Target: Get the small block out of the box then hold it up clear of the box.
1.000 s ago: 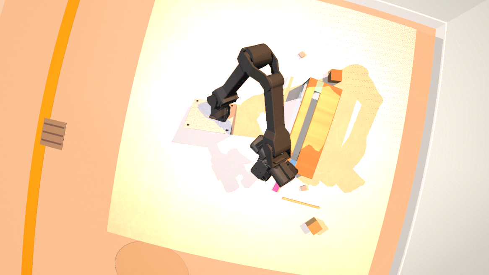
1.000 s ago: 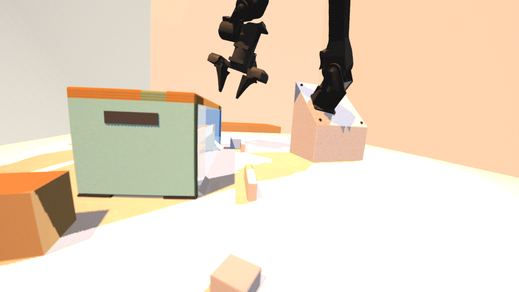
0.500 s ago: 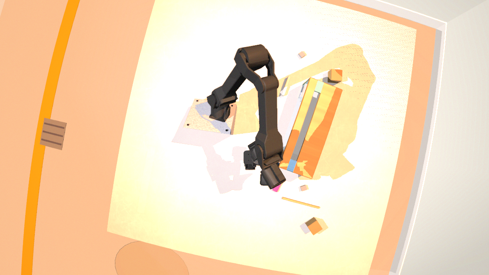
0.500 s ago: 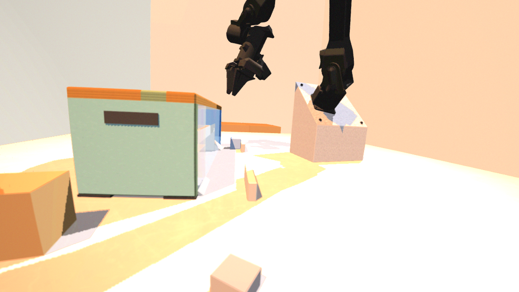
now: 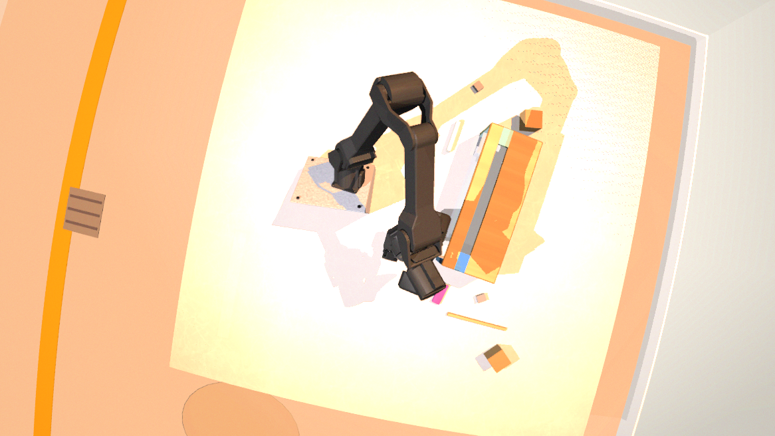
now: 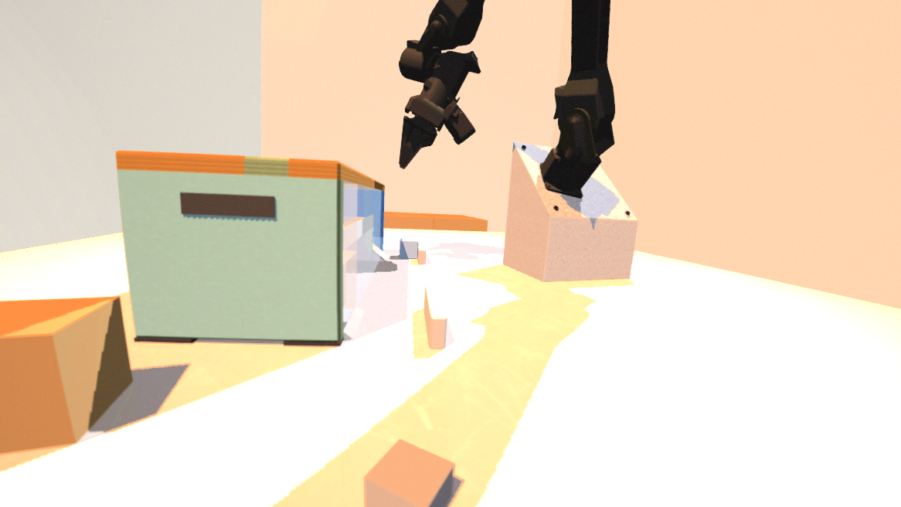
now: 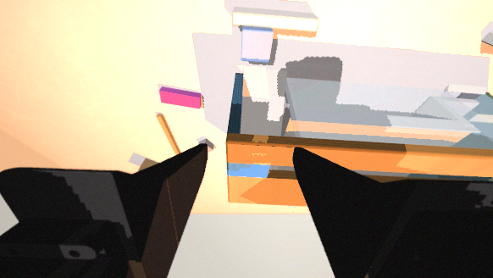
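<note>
A small pale block with blue edges [image 6: 409,248] [image 7: 257,44] lies on the table outside the clear front, near the box's blue end. A cream bar [image 7: 275,19] lies close along its far side in the wrist view. The arm hides the block in the top view. The box [image 5: 520,184] [image 6: 226,270] [image 7: 263,192] stands upright, with an orange slotted top, one blue end and one green end. A pale ramp [image 7: 256,85] shows at the blue end. My gripper [image 7: 251,152] is open and empty, high above the table; in the exterior view its fingers overlap.
A magenta block [image 5: 439,294] [image 7: 181,97], an orange stick [image 5: 476,321] [image 7: 168,133] and a small cube [image 5: 481,297] lie beyond the blue end. Orange blocks [image 5: 499,357] [image 5: 532,119] stand past both ends. Another bar [image 5: 454,136] [image 6: 435,328] lies before the clear front.
</note>
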Controlling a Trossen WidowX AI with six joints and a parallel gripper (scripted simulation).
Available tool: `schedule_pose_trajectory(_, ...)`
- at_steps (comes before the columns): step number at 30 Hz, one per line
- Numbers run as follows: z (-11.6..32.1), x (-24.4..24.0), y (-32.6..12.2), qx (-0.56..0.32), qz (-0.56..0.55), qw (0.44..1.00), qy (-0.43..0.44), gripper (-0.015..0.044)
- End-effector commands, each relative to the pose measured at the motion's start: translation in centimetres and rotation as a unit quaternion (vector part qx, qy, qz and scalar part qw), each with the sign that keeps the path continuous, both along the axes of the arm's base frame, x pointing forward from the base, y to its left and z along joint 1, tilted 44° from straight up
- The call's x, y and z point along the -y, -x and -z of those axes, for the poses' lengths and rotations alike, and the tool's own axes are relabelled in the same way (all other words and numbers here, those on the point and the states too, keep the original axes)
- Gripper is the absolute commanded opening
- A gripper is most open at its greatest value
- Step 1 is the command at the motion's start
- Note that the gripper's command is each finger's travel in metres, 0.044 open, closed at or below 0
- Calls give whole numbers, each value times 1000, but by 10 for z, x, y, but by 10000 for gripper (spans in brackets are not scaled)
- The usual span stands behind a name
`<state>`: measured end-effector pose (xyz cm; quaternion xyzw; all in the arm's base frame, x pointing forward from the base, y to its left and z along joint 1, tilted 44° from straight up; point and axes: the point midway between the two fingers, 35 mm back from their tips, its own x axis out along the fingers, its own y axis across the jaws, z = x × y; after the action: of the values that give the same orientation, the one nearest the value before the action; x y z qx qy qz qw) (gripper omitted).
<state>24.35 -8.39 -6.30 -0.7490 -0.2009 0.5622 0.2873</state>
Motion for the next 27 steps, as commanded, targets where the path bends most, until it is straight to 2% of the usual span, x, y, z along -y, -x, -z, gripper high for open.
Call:
schedule_pose_trajectory(1,29,-26,3,-8,2,1000,-7,285)
schedule_pose_trajectory(5,64,-62,13,-7,2,1000,-10,285)
schedule_pose_trajectory(27,81,-77,16,-8,2,1000,-10,285)
